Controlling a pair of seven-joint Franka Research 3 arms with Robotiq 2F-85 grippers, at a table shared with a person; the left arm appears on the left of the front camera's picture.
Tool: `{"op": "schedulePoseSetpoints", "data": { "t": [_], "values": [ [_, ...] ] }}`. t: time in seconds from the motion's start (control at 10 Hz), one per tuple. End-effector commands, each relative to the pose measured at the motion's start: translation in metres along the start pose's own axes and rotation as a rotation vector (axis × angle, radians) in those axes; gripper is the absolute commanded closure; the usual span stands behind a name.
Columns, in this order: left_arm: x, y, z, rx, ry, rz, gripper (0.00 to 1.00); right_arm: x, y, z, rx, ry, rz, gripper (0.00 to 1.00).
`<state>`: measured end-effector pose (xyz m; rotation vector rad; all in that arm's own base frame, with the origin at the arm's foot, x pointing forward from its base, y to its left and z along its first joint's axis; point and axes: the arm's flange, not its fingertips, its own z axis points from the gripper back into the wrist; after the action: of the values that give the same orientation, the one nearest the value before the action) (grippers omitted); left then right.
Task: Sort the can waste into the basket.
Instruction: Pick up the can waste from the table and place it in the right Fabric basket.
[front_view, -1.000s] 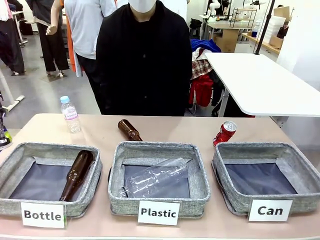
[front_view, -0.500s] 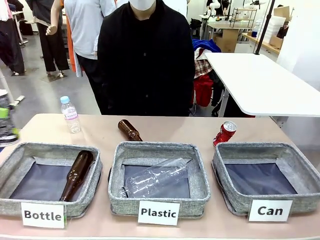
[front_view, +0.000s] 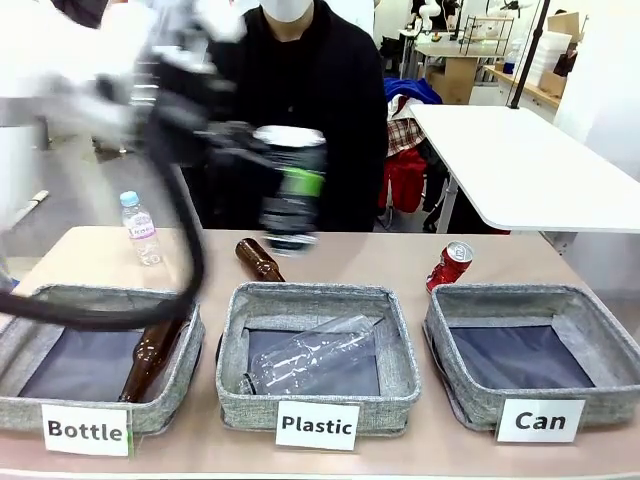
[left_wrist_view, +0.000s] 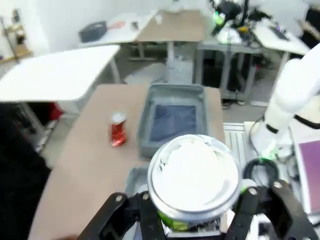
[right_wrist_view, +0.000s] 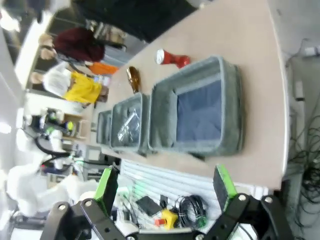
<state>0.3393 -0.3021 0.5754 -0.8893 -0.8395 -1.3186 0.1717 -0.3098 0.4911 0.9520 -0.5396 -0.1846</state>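
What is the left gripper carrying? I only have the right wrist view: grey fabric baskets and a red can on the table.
Observer: The left gripper is shut on a dark drink can with a silver lid, upright, off the table.
Operator: Over which basket?
Observer: In the front view it shows above the far wall of the middle grey fabric basket, labelled "Plastic"; how far back, I cannot tell.
Operator: Which basket takes cans?
Observer: The right-hand grey fabric basket, beside the crushed red can, bears a white label reading "Can".
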Motion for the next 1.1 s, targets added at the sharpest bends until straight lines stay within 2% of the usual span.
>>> {"op": "schedulePoseSetpoints", "data": {
  "t": [0.0, 0.2, 0.3, 0.5, 0.6, 0.7, 0.8, 0.9, 1.0],
  "values": [
    [0.046, 0.07, -0.124, -0.134, 0.105, -0.035, 0.61, -0.006, -0.014, 0.042, 0.047, -0.003, 0.069, 0.0],
    [0.07, 0.074, -0.233, -0.203, 0.216, -0.102, 0.61, -0.016, -0.026, 0.062, 0.121, 0.002, 0.101, 0.0],
    [0.083, 0.079, -0.277, -0.186, 0.279, -0.136, 0.61, -0.019, -0.035, 0.065, 0.15, -0.008, 0.082, 0.0],
    [0.089, 0.09, -0.339, -0.216, 0.353, -0.111, 0.61, -0.025, -0.047, 0.07, 0.193, -0.056, 0.1, 0.0],
    [0.085, 0.082, -0.368, -0.241, 0.37, -0.104, 0.61, -0.024, -0.028, 0.054, 0.126, -0.015, 0.064, 0.0],
    [0.08, 0.069, -0.393, -0.224, 0.372, -0.121, 0.61, -0.024, -0.028, 0.054, 0.126, -0.015, 0.064, 0.0],
    [0.08, 0.066, -0.406, -0.115, 0.374, -0.176, 0.61, -0.024, -0.028, 0.054, 0.126, -0.015, 0.064, 0.0],
    [0.041, 0.068, -0.364, -0.202, 0.378, -0.126, 0.61, -0.024, -0.028, 0.054, 0.126, -0.015, 0.064, 0.0],
    [0.041, 0.068, -0.364, -0.202, 0.378, -0.126, 0.61, -0.024, -0.028, 0.054, 0.126, -0.015, 0.064, 0.0]
  ]
}}
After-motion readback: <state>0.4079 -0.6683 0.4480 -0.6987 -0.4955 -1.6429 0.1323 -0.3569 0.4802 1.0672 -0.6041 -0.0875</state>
